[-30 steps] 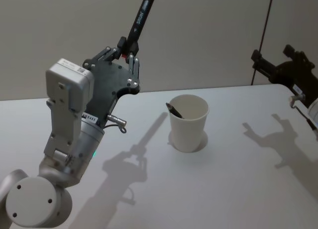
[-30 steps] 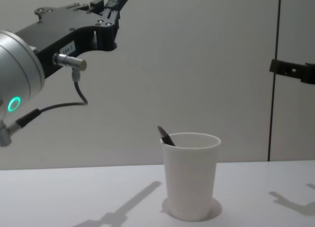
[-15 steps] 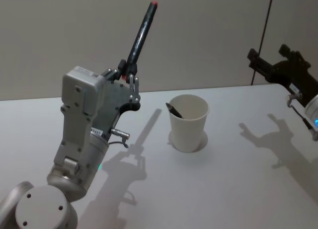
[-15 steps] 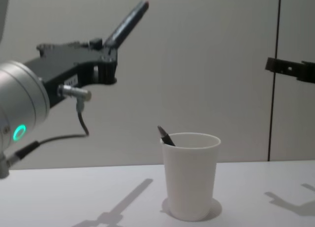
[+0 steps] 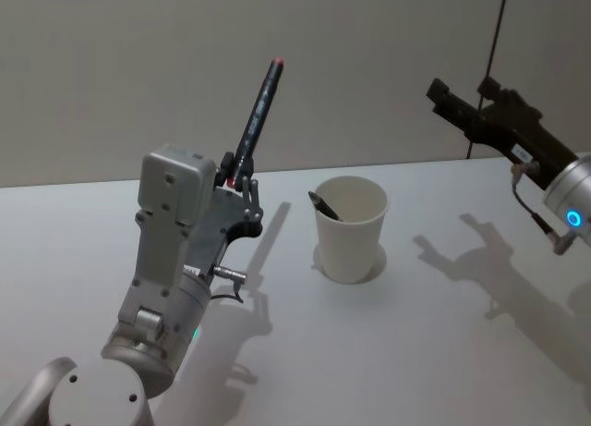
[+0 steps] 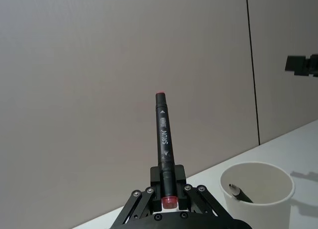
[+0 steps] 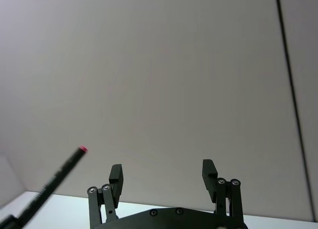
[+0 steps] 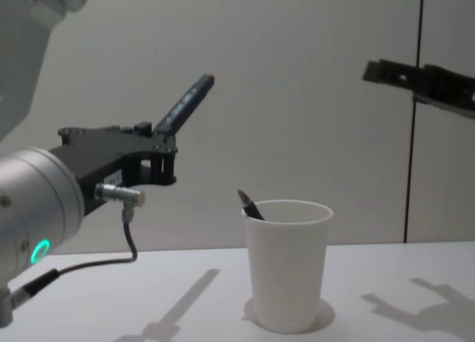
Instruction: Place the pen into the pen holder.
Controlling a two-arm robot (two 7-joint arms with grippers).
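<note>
Pen (image 5: 260, 107) was held aloft, left of the pen holder (image 5: 350, 230).
The left gripper (image 6: 168, 185) pinched the pen's base, tip tilted up. It was best swung over the cup, turned down, and kept clear of the dark pen (image 5: 323, 204) inside. The right gripper (image 7: 162, 175) hung far right, jaws spread.

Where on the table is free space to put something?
Bare white table lies in front of the white paper cup and to its right, below the right gripper. Crowded left of it: the left gripper holding a black marker.

A white worktop (image 5: 369, 371) is being used as the support — the pen holder (image 5: 351, 232) is standing upright on it.
</note>
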